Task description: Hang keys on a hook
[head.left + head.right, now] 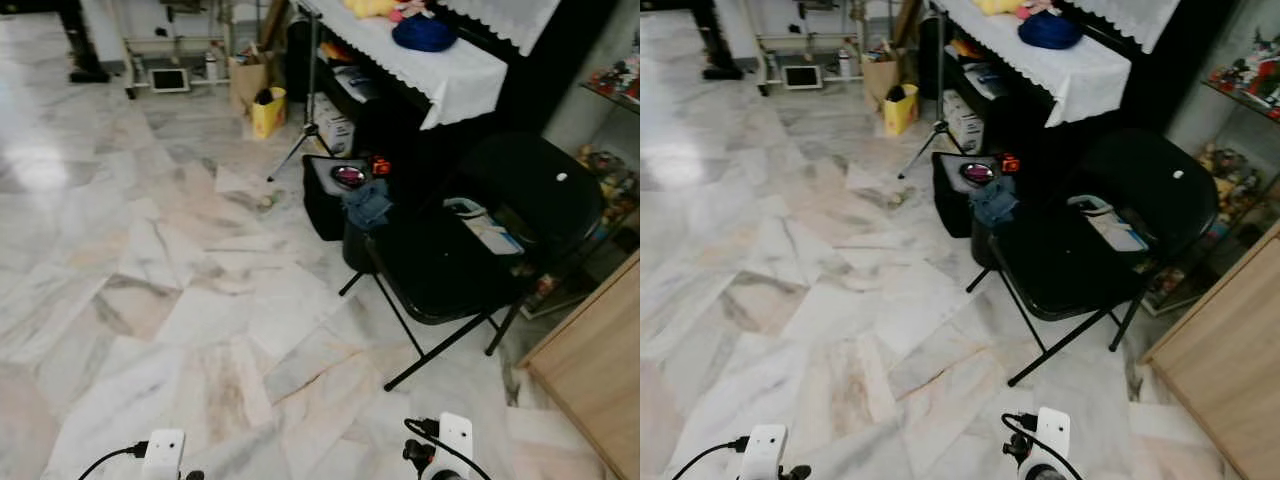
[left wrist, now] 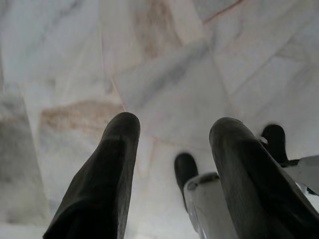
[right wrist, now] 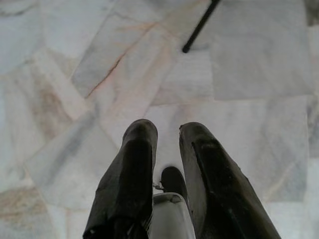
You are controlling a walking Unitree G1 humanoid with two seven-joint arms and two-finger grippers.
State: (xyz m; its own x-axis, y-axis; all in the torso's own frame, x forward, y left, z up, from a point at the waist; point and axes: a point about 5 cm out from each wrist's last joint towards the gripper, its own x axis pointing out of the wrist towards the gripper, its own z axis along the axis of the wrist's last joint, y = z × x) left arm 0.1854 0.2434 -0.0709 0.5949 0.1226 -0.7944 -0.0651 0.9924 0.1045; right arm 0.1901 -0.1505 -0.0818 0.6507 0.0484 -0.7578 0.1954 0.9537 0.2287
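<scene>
Currently both arms hang idle over the marble floor (image 1: pixel 150 300): left pincer (image 2: pixel 174 149) spread wide, right pincer (image 3: pixel 167 149) parted narrowly, both empty. Keys and hook not located; black folding chair (image 1: pixel 450 260) ahead.

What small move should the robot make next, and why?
Probably turn and scan the room for what the task needs: the head looks down at marble floor and a black chair, while the left gripper and right gripper hang over tile, jaws apart, holding nothing.
</scene>
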